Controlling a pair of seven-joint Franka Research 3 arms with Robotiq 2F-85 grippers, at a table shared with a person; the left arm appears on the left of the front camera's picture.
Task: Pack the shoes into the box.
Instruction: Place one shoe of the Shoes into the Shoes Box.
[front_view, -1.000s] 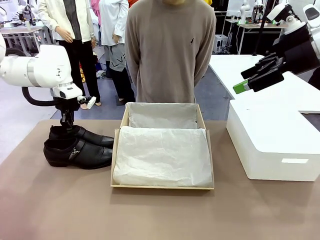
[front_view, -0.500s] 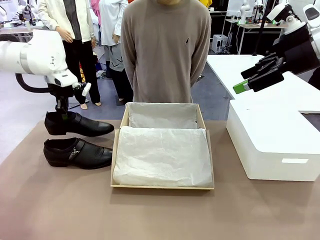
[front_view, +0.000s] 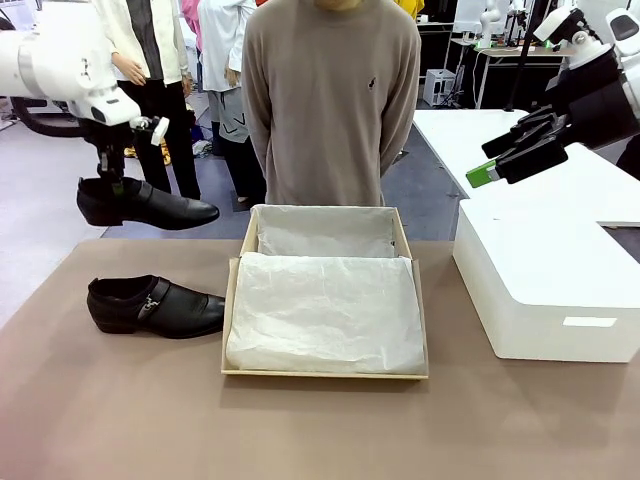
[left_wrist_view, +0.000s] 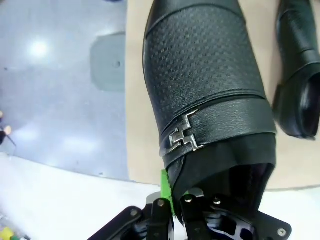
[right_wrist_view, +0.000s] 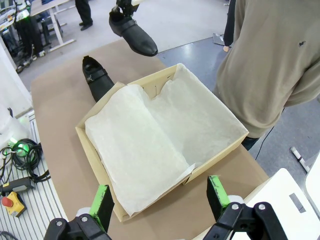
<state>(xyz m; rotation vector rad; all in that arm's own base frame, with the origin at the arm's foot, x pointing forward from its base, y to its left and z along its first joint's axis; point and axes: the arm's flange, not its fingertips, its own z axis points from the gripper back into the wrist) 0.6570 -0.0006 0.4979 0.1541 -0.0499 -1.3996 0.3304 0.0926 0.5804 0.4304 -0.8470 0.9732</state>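
Above the table's (front_view: 100, 420) left end, the left gripper (front_view: 106, 184) pinches the heel rim of one loafer (front_view: 150, 205), toe aimed right toward the tissue-lined shoebox (front_view: 325, 374), the second loafer (front_view: 155, 306) lying beside it; the right gripper (front_view: 488, 160) hangs wide open, farther off.

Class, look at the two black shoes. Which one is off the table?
The upper shoe, clamped at its heel by the left gripper, hangs in the air left of the box. The other shoe rests flat on the table.

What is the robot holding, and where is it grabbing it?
The left gripper pinches a black shiny leather loafer by its opening's rim, near the heel. The open right gripper holds nothing.
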